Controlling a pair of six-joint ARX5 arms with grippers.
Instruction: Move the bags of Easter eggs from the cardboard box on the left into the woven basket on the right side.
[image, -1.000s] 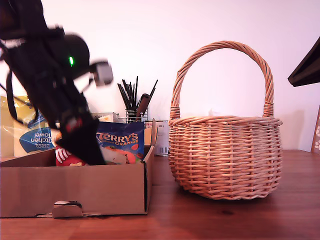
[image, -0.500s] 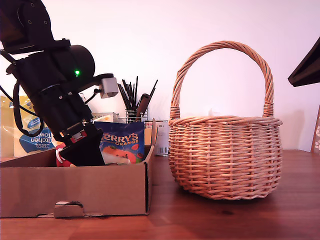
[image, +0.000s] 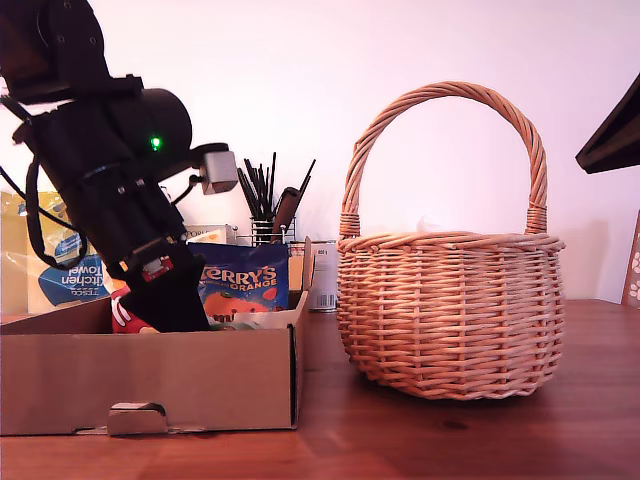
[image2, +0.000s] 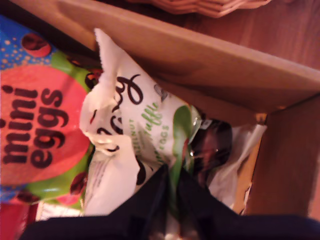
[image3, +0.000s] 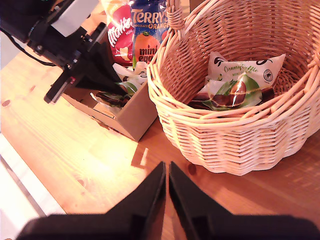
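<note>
The cardboard box (image: 150, 375) sits at the exterior view's left, and my first gripper (image: 170, 305) reaches down into it. In the first wrist view my first gripper (image2: 172, 175) is shut on a white-and-green bag (image2: 130, 125), which lies beside the blue Terry's mini eggs bag (image2: 40, 125). A red Maltesers bag (image: 125, 318) shows behind the arm. The woven basket (image: 450, 310) stands at the exterior view's right and holds one white-and-green bag (image3: 240, 80). My second gripper (image3: 166, 167) hovers shut, with nothing in it, over the table in front of the basket.
Behind the box stand a yellow-and-blue kitchen towel pack (image: 60, 270), a holder of black utensils (image: 265, 200) and a tin (image: 322, 275). A dark object (image: 610, 140) juts in at the exterior view's upper right. The wooden table (image: 450, 440) stretches out in front.
The first arm swung down into the box a second ago and has since settled, rising only slightly. The edge of a white-and-green bag now shows at the box rim.
</note>
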